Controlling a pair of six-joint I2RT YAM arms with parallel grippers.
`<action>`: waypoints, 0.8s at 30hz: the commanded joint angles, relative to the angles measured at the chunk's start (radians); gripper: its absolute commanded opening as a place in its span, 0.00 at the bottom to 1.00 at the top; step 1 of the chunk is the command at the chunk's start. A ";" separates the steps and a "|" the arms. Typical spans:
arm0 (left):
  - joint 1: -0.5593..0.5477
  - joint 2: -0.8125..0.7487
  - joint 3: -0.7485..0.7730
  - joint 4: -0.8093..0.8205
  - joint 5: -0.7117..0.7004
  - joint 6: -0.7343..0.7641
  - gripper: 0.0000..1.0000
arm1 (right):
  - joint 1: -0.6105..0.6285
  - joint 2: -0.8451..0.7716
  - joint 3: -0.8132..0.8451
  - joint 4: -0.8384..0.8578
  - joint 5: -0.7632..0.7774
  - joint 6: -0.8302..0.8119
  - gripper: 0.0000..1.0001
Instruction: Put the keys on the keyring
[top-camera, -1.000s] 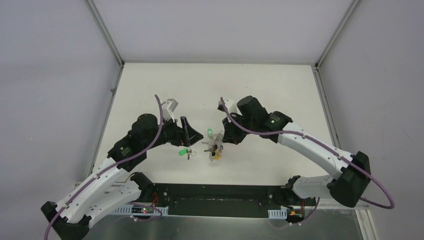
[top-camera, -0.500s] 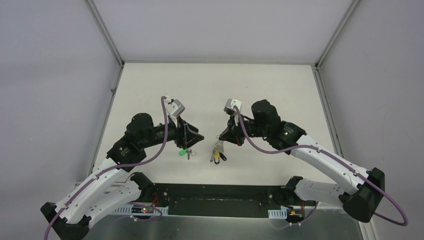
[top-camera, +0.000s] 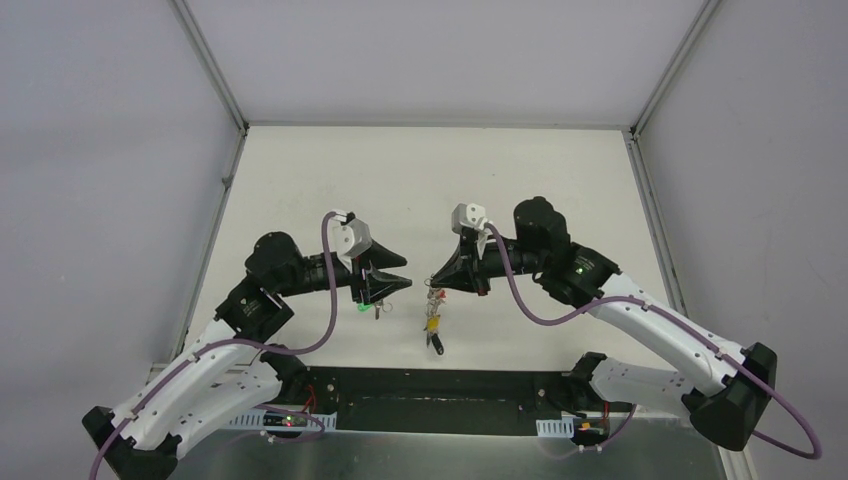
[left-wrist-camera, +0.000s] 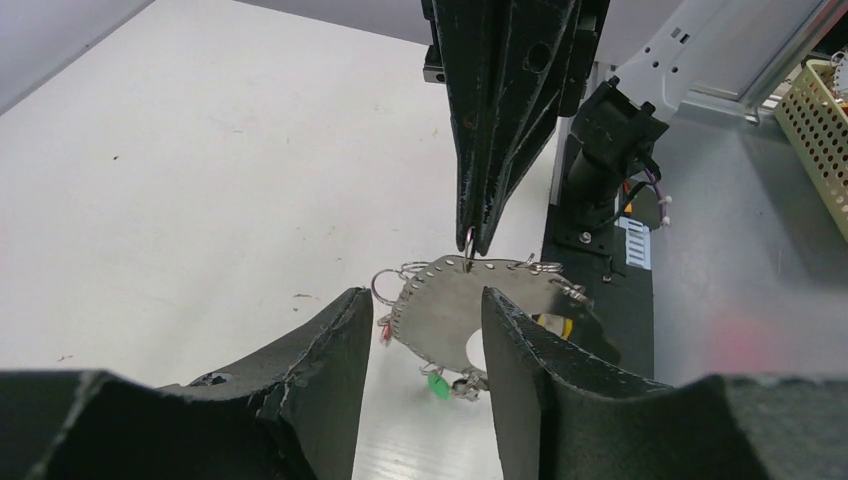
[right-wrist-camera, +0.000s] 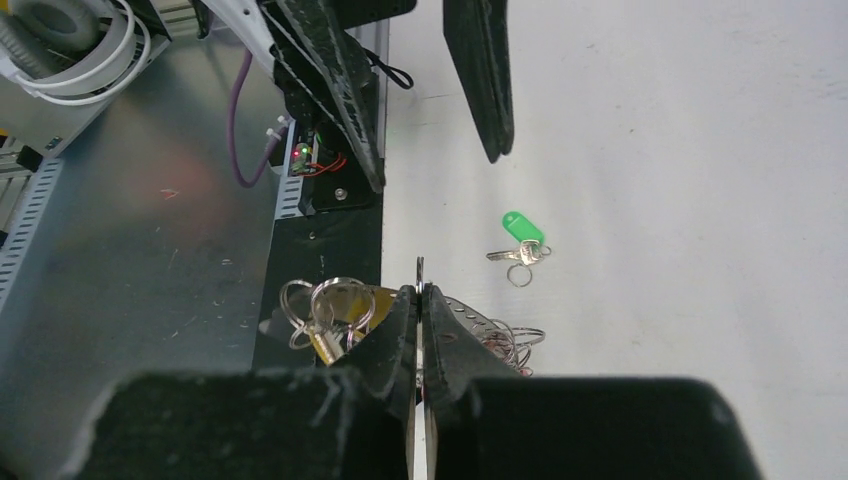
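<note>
I'm raising the keyring (left-wrist-camera: 450, 303), pinched in my right gripper (left-wrist-camera: 472, 240); my left gripper (top-camera: 398, 285), parted and empty, is narrowing in the air near the keyring.

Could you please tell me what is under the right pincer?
The keyring hangs from the shut right pincer, pinched at its top edge, small rings along its rim. The left pincer's fingers hide its lower sides in the left wrist view.

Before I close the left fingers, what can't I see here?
Top view: height of left gripper above green-capped key unreadable from overhead; keyring's keys too small to count.
Left wrist view: left fingers hide the keyring's lower edge.
Right wrist view: right gripper covers the keyring's middle; any opening in it is hidden.
</note>
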 joint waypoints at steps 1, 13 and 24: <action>0.006 0.012 -0.011 0.098 0.062 0.039 0.44 | 0.002 0.007 0.061 0.090 -0.101 -0.022 0.00; -0.080 0.061 -0.036 0.132 0.049 0.029 0.41 | 0.002 0.026 0.080 0.105 -0.083 -0.008 0.00; -0.091 -0.011 -0.037 0.008 -0.196 -0.051 0.50 | 0.001 0.067 0.071 -0.099 0.252 0.022 0.00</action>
